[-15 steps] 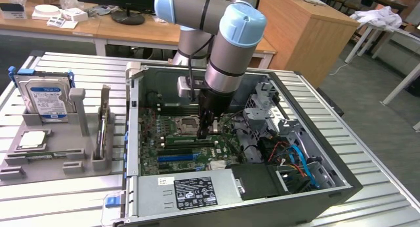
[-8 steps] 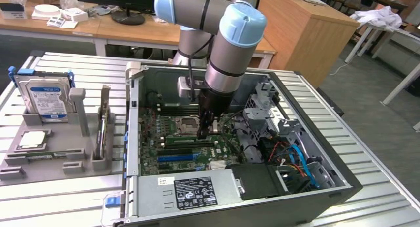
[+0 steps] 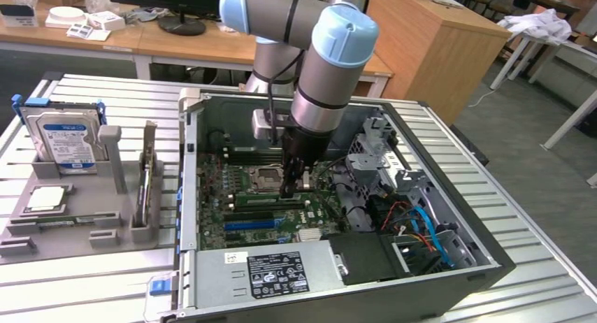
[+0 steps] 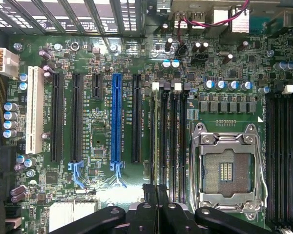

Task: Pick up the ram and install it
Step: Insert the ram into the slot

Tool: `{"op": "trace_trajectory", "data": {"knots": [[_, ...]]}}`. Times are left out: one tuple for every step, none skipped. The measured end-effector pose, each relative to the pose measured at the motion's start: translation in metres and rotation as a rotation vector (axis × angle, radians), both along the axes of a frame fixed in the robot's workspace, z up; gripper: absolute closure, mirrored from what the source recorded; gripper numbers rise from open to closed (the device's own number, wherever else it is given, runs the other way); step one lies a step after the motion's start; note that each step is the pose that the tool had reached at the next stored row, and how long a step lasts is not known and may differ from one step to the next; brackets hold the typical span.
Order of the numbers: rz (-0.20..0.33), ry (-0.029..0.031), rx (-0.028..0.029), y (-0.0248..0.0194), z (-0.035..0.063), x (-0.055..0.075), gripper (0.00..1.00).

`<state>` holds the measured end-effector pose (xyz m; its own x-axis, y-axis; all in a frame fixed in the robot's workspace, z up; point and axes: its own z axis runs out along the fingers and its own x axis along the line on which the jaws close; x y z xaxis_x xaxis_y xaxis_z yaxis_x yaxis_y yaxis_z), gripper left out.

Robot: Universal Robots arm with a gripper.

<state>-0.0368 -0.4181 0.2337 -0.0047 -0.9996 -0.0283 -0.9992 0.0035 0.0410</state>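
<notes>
We see the robot arm's dark gripper [image 3: 298,189] lowered into the open black computer case [image 3: 448,284], its tip just above the green motherboard [image 3: 219,228] beside the empty silver-framed processor socket [image 3: 268,176].

In the wrist view the gripper [image 4: 156,192] hangs over the bank of long black memory slots [image 4: 173,141] next to that socket [image 4: 227,168], and its two narrow fingers [image 4: 150,195] are pressed together, with barely a seam between them.

The ram, a long thin green circuit-board stick [image 3: 265,197], lies along the slots right at the fingertips in the exterior view. We cannot tell whether the fingers pinch its edge or rest just on top of it.

Towards the exterior view's left, outside the case, a grey plastic parts tray [image 3: 84,232] holds an upright hard drive with a blue label [image 3: 66,138].
</notes>
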Motion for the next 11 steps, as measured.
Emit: {"op": "trace_trajectory", "data": {"knots": [[0.0, 0.0, -0.0001, 0.0, -0.0003, 0.0, 0.89], [0.0, 0.0, -0.0002, 0.0, -0.0005, 0.0, 0.89], [0.0, 0.0001, -0.0002, 0.0, -0.0005, 0.0, 0.89], [0.0, 0.0, -0.0001, 0.0, -0.0006, 0.0, 0.89], [0.0, 0.0, 0.0001, 0.0, -0.0009, 0.0, 0.89], [0.0, 0.0, 0.0001, 0.0, -0.0011, 0.0, 0.89], [0.0, 0.0, -0.0002, 0.0, -0.0011, 0.0, 0.89], [0.0, 0.0001, -0.0003, 0.0, -0.0011, 0.0, 0.89], [0.0, 0.0001, -0.0003, 0.0, -0.0012, 0.0, 0.89], [0.0, 0.0, -0.0001, 0.0, -0.0013, 0.0, 0.89], [0.0, 0.0, 0.0001, 0.0, -0.0015, 0.0, 0.89]]}}
